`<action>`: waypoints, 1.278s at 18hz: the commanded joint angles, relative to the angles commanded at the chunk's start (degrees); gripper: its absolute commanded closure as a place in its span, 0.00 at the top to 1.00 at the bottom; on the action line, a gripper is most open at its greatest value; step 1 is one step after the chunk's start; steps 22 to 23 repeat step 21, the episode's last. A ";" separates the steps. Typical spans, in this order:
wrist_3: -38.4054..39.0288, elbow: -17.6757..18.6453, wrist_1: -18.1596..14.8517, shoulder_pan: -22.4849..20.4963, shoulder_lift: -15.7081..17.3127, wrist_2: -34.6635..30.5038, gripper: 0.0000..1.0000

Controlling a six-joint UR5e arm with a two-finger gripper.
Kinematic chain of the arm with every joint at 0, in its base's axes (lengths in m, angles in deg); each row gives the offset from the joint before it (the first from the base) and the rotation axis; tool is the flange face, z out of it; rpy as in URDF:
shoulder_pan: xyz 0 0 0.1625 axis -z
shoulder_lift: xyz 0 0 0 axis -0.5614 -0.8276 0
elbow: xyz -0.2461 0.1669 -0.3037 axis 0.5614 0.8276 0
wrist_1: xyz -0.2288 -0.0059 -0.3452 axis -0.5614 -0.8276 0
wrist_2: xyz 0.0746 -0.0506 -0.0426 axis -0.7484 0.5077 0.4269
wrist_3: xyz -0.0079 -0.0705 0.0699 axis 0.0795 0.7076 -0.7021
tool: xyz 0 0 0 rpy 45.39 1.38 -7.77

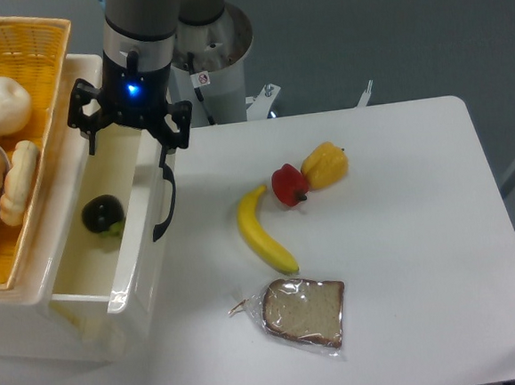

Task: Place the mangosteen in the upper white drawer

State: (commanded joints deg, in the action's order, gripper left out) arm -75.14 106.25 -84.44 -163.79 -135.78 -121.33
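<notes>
We see the claw (126, 131) spread wide and holding nothing, above the far end of the upper white drawer (79, 287). The mangosteen (103, 214) lies inside that pulled-out drawer, by its front panel. At the table's left edge, the yellow wicker basket (33, 58) holds assorted foods.

Tool (128, 129) hangs spread over the drawer (84, 251); mangosteen (103, 214) lies inside.

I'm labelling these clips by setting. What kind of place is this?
Probably a robotics lab bench, not a kitchen: a bare white table on a grey floor, a pedestal-mounted arm with its gripper over a drawer, and toy-like food such as a banana.
</notes>
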 joint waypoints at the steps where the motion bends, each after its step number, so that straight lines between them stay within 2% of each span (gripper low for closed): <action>1: 0.00 0.00 0.09 0.18 0.00 -0.09 0.96; 6: -0.52 0.18 0.79 -2.19 -1.66 -1.93 1.00; 8: -5.33 0.09 0.97 -2.89 -1.85 -4.21 1.00; 12: -9.57 -0.35 3.24 -4.92 -3.25 -11.32 1.00; 17: -22.30 -0.26 6.67 -5.44 -8.51 -22.57 1.00; 21: -23.64 -0.26 7.47 -7.81 -10.81 -23.91 1.00; 23: -23.64 -0.26 7.47 -7.81 -10.81 -23.91 1.00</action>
